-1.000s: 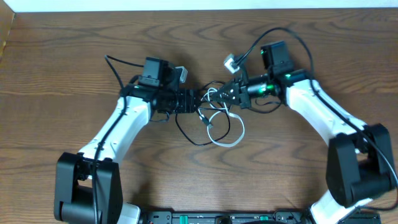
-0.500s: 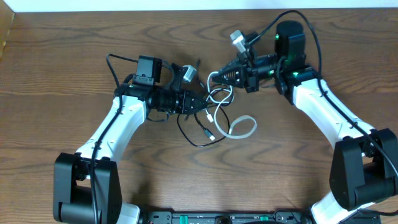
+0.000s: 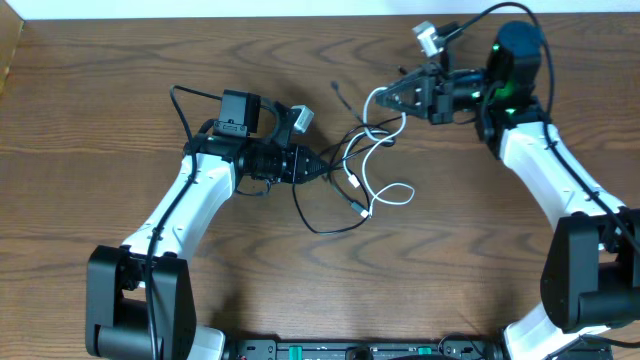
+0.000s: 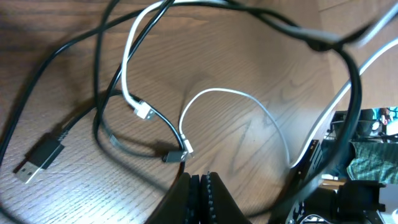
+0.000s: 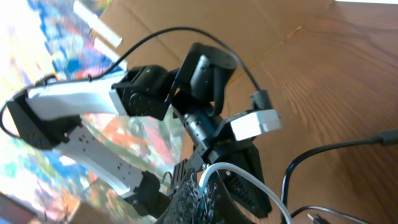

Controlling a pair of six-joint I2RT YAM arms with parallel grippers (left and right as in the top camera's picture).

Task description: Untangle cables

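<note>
From overhead, my right gripper (image 3: pixel 398 98) is clamped on the white cable (image 3: pixel 394 184) up and right of the tangle (image 3: pixel 355 150). My left gripper (image 3: pixel 318 170) is closed just left of the tangle, and I can't tell whether it has caught one of the black cables (image 3: pixel 325 229); pulling apart could cinch the crossings tighter. My left wrist view shows a white plug (image 4: pixel 143 112) lying inside a black loop of the tangle, where it could snag, and my right wrist view shows the white cable curving out of my closed fingers, a thin hold that may slip.
</note>
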